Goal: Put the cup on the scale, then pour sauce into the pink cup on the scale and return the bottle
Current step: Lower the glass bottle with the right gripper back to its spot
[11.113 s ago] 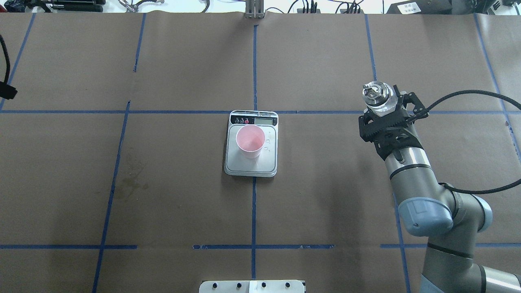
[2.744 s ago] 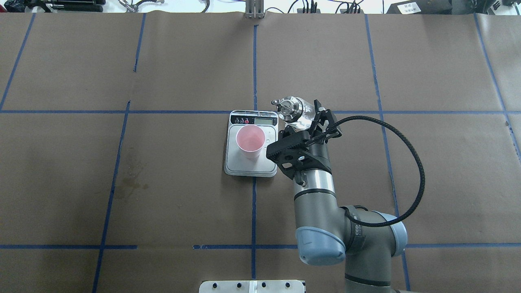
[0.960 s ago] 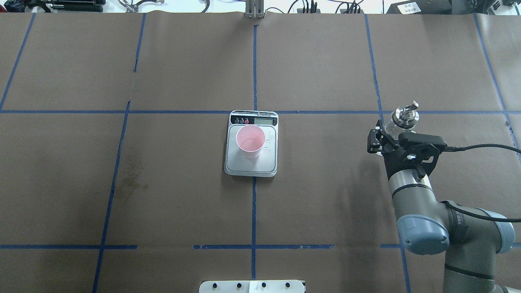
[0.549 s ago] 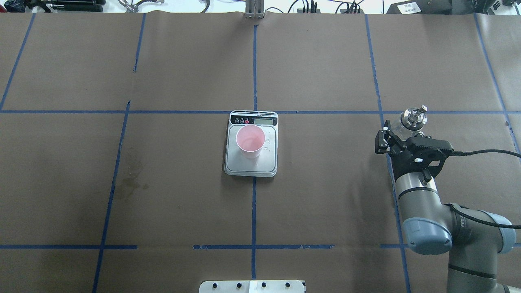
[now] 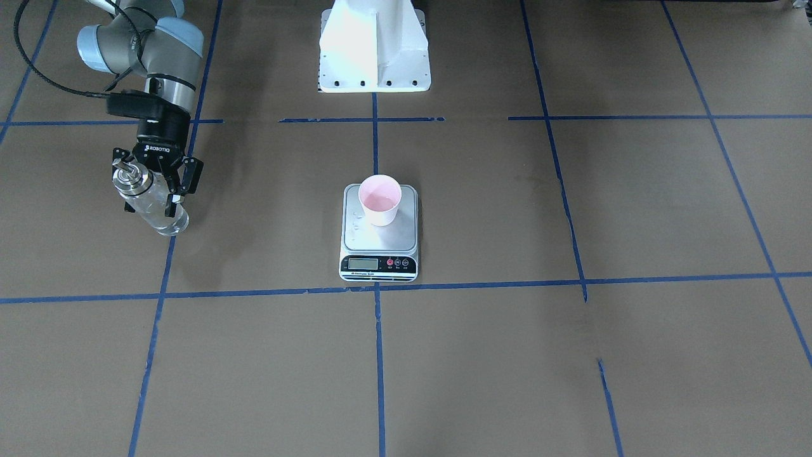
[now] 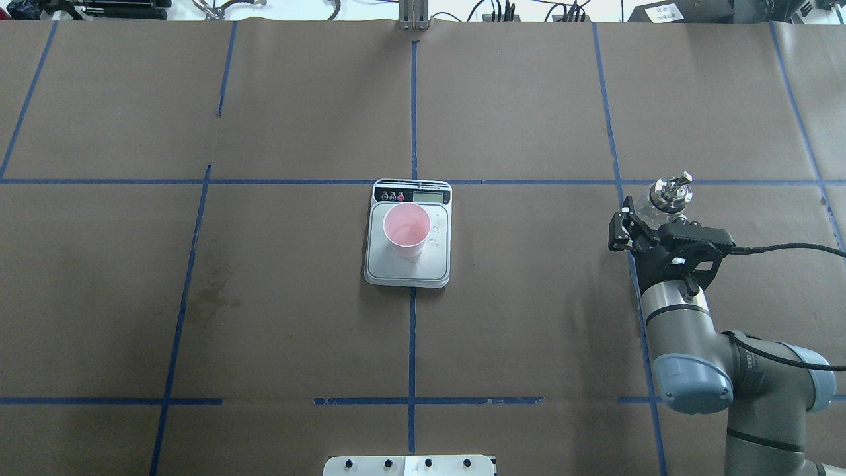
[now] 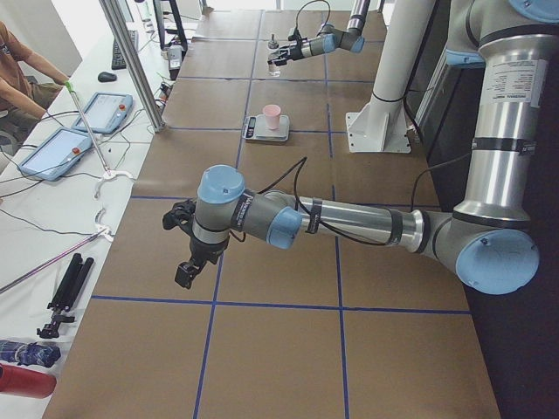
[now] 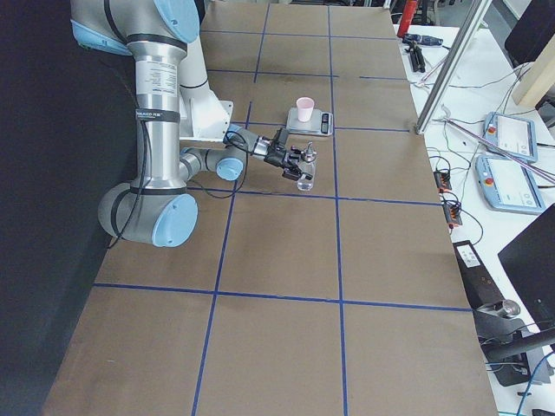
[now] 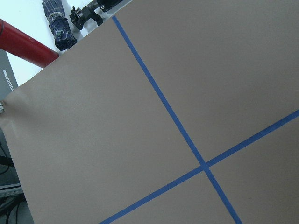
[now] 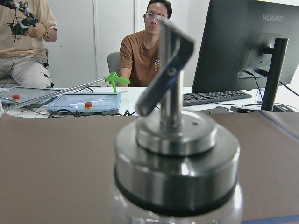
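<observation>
The pink cup stands upright on the scale at the table's middle; it also shows in the front view on the scale's steel platform. No liquid stream shows. The clear glass bottle with its metal spout is held over the table's right side. My right gripper is shut on the bottle, fingers either side of its body. The spout fills the right wrist view. My left gripper hangs over bare paper far left; I cannot tell its state.
A few water drops lie on the scale beside the cup. The robot's white base stands behind the scale. Blue tape lines grid the brown paper. Operators sit behind a side table with tablets beyond the far edge.
The right gripper carried the bottle from beside the scale back to the table's right side and lowered it. In the last half second it barely moved. Cup and scale stayed put.
</observation>
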Controlling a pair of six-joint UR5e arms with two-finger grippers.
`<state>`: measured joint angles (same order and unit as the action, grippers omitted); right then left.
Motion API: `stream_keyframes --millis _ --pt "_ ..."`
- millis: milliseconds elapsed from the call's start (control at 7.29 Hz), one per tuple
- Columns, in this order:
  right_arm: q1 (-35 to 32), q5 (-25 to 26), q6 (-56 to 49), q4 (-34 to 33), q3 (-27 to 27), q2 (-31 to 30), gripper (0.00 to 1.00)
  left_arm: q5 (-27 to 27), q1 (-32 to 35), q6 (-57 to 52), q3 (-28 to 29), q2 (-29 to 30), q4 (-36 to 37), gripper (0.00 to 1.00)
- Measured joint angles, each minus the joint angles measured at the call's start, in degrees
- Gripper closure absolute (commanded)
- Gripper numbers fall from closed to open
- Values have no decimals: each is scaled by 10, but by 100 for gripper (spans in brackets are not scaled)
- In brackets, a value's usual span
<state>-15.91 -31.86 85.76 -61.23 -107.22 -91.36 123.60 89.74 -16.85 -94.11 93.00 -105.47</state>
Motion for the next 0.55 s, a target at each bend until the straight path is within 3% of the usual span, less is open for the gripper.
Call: stream_keyframes --millis 549 --pt "-1 -45 1 -1 3 -6 100 -1 1 1 -7 -2 1 0"
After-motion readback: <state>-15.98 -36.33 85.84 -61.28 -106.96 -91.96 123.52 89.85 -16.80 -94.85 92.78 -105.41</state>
